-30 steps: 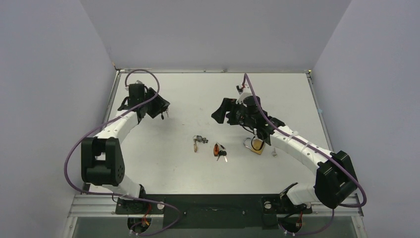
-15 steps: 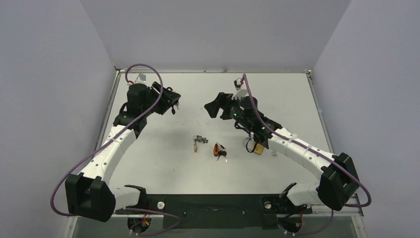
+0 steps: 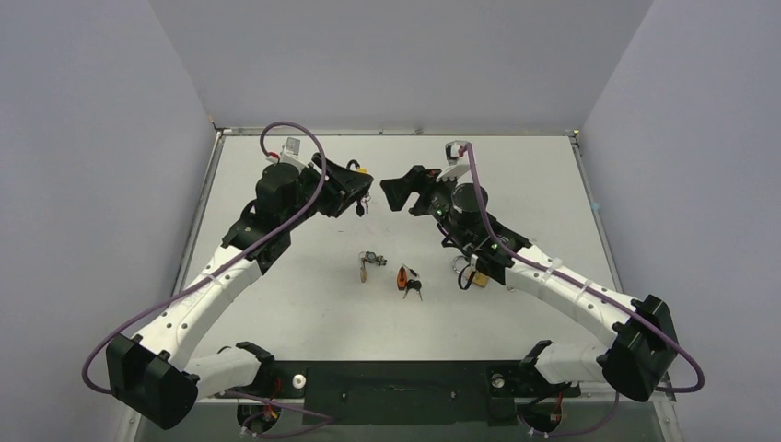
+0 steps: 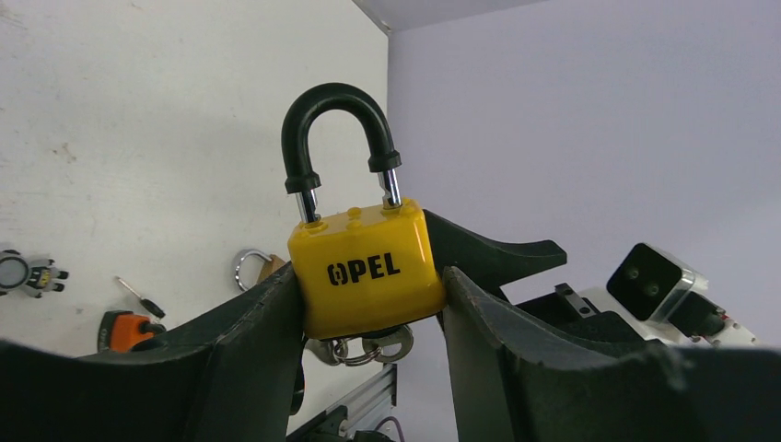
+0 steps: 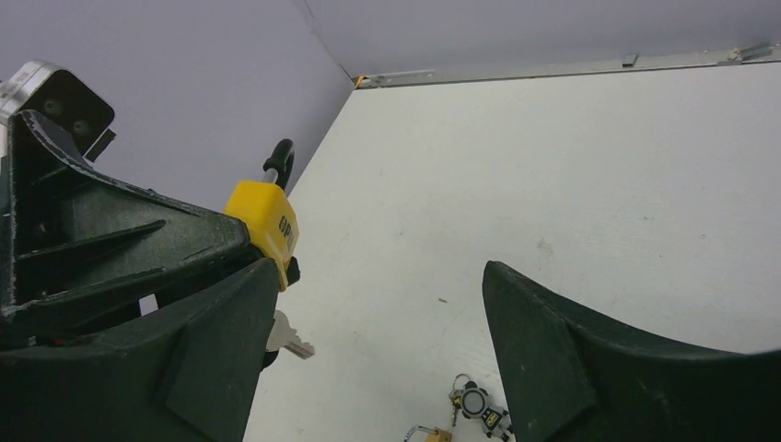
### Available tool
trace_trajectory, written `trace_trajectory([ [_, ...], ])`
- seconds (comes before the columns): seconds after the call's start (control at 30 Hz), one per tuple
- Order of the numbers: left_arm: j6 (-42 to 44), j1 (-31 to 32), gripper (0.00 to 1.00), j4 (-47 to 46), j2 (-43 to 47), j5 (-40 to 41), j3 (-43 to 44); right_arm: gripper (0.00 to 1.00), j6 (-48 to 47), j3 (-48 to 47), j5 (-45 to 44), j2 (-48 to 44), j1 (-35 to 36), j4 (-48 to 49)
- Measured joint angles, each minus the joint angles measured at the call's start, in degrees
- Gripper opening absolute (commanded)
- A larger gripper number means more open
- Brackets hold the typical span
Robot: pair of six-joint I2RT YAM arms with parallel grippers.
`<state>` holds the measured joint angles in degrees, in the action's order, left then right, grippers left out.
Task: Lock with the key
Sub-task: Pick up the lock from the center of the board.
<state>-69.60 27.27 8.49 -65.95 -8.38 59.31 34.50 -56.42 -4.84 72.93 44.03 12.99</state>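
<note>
Left gripper is clamping yellow padlock, keys dangling underneath; right gripper is hanging wide apart, facing the padlock.

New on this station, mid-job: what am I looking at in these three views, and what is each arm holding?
Two robot arms are bolted at the table's near edge, each ending in a two-finger claw. The wide picture looks down from above and behind; the other two come from wrist cameras. The left claw is clamped on a yellow padlock, a key ring dangling beneath. The right claw is open, empty, facing that padlock. On the table lie a key bunch, an orange-tagged key and a brass padlock partly under the right arm.
</note>
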Motion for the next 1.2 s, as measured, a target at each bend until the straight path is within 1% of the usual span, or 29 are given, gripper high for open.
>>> trace_trajectory([
  [0.23, -3.1, 2.7, 0.00, -3.2, 0.0, 1.6, 1.2, 0.74, -1.4, 0.4, -2.6, -0.4, 2.3, 0.7],
  [0.33, -3.8, 3.0, 0.00, -4.0, -0.3, 2.0, 1.4, 0.72, -2.4, 1.4, -3.4, -1.4, 3.7, 1.6],
  [0.67, -6.4, 3.7, 0.00, -5.4, -1.4, 2.1, 1.4, 0.72, -5.6, 5.1, -7.8, -6.4, 6.1, 5.0],
  [1.03, -8.0, 6.1, 0.00, -5.8, -3.0, 2.0, 1.5, 0.72, -8.7, 3.2, -8.5, -3.5, 7.1, 5.4],
  [1.2, -8.7, 6.4, 0.00, -5.9, -3.2, 1.5, 1.5, 0.70, -9.8, 2.4, -8.9, -1.9, 7.4, 5.4],
])
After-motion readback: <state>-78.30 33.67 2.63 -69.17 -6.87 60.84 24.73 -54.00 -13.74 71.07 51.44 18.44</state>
